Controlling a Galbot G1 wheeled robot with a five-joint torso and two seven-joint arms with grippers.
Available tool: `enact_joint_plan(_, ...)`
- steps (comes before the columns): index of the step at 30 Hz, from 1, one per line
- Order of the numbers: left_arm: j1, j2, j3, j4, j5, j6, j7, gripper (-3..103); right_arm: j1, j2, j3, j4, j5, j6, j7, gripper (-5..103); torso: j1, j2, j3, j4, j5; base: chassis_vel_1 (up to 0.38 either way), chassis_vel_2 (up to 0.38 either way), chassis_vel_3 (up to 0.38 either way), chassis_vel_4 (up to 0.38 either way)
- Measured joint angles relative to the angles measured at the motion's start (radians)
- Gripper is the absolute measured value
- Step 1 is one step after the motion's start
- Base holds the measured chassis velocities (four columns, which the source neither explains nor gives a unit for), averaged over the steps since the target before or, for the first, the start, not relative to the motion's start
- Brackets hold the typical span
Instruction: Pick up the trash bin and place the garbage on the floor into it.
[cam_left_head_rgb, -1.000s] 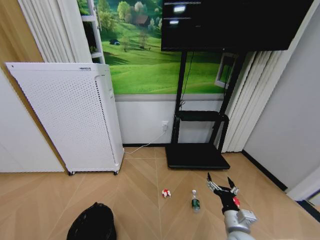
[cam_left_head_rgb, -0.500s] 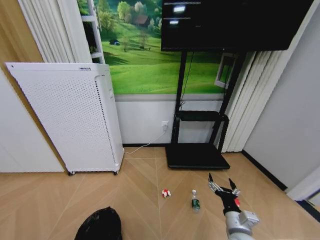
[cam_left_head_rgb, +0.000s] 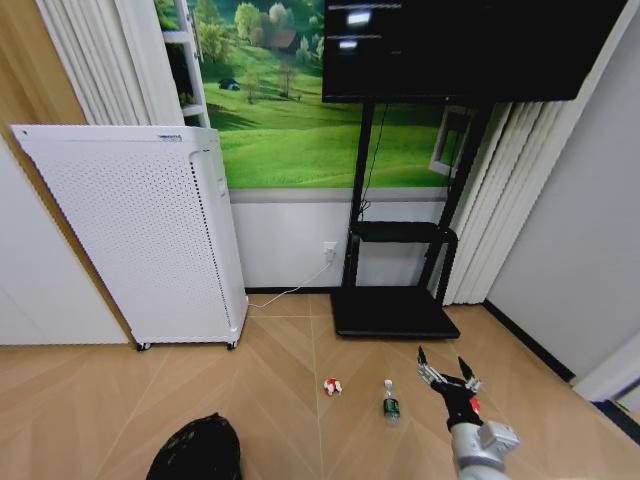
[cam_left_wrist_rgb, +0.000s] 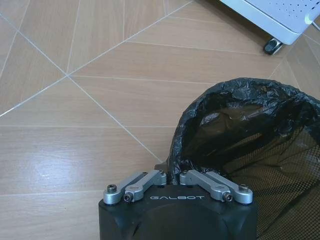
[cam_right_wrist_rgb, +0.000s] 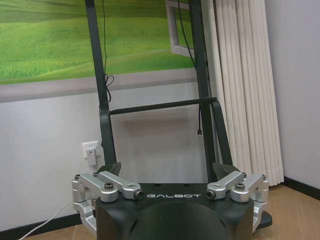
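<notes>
Left gripper pinches the bin's rim while the right one hangs spread over the litter.

At the lower left of the head view the trash bin (cam_left_head_rgb: 196, 450), lined with a black bag, sits low over the floor (cam_left_head_rgb: 90, 400); the left gripper (cam_left_wrist_rgb: 172, 176) has its jaws closed on the bin's near rim. Farther right lie the red-and-white wad (cam_left_head_rgb: 332, 386) and the small bottle (cam_left_head_rgb: 390, 400), apart from each other. The right gripper (cam_left_head_rgb: 446, 372) hovers just right of the bottle, jaws wide apart and holding nothing, a small red piece (cam_left_head_rgb: 472, 404) beside its wrist.
</notes>
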Motion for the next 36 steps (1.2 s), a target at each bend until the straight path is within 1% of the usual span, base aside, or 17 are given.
enact_joint_plan(14, 0.004, -0.001, -0.003, 0.005, 0.001, -0.003, 0.003, 6, -0.002, 0.000, -0.003, 0.002, -0.002, 0.000, 0.000, 100, 0.000, 0.000, 0.000, 0.0000, 0.0001, 0.000, 0.000, 0.000, 0.000)
enact_joint_plan(24, 0.001, 0.006, -0.010, 0.003, 0.009, -0.011, 0.030, 6, 0.000, -0.001, -0.003, 0.001, -0.002, 0.000, 0.000, 100, 0.000, 0.000, 0.000, 0.0000, -0.0002, 0.000, 0.000, 0.000, 0.000)
enact_joint_plan(26, 0.001, 0.007, -0.015, 0.003, 0.033, -0.023, 0.052, 6, 0.000, -0.002, -0.003, 0.001, -0.001, 0.000, 0.000, 100, 0.000, 0.000, 0.000, 0.0000, -0.0002, 0.000, 0.000, 0.000, 0.000)
enact_joint_plan(27, 0.001, 0.010, -0.021, 0.003, 0.046, -0.030, 0.074, 6, 0.001, -0.003, -0.003, 0.000, -0.001, 0.000, 0.000, 100, 0.000, 0.000, 0.000, 0.0000, -0.0001, 0.000, 0.000, 0.000, 0.000)
enact_joint_plan(28, 0.001, 0.010, -0.021, 0.003, 0.046, -0.030, 0.074, 6, 0.001, -0.003, -0.003, 0.000, -0.001, 0.000, 0.000, 100, 0.000, 0.000, 0.000, 0.0000, -0.0001, 0.000, 0.000, 0.000, 0.000)
enact_joint_plan(30, 0.004, 0.019, -0.031, 0.003, 0.062, -0.048, 0.126, 6, 0.003, -0.005, -0.003, -0.001, 0.000, 0.000, 0.000, 100, 0.000, 0.000, 0.000, 0.0001, 0.0000, 0.000, 0.000, 0.000, 0.000)
enact_joint_plan(31, 0.004, 0.019, -0.031, 0.003, 0.062, -0.048, 0.126, 6, 0.003, -0.005, -0.003, -0.001, 0.000, 0.000, 0.000, 100, 0.000, 0.000, 0.000, 0.0001, 0.0000, 0.000, 0.000, 0.000, 0.000)
enact_joint_plan(33, 0.001, 0.035, -0.046, 0.003, 0.099, -0.097, 0.222, 6, 0.003, -0.006, -0.006, -0.002, 0.000, 0.000, 0.000, 100, 0.000, 0.000, 0.000, -0.0001, -0.0001, 0.000, 0.000, 0.000, 0.000)
enact_joint_plan(34, 0.001, 0.035, -0.046, 0.003, 0.099, -0.097, 0.222, 6, 0.003, -0.006, -0.006, -0.002, 0.000, 0.000, 0.000, 100, 0.000, 0.000, 0.000, -0.0001, -0.0001, 0.000, 0.000, 0.000, 0.000)
enact_joint_plan(35, 0.000, 0.041, -0.052, 0.004, 0.113, -0.114, 0.252, 6, 0.004, -0.006, -0.007, -0.003, 0.000, 0.000, 0.000, 100, 0.000, 0.000, 0.000, -0.0001, -0.0001, 0.000, 0.000, 0.000, 0.000)
enact_joint_plan(36, -0.001, 0.050, -0.061, 0.005, 0.137, -0.138, 0.301, 6, 0.005, -0.007, -0.008, -0.003, -0.001, 0.000, 0.000, 100, 0.000, 0.000, 0.000, 0.0000, -0.0001, 0.000, 0.000, 0.000, 0.000)
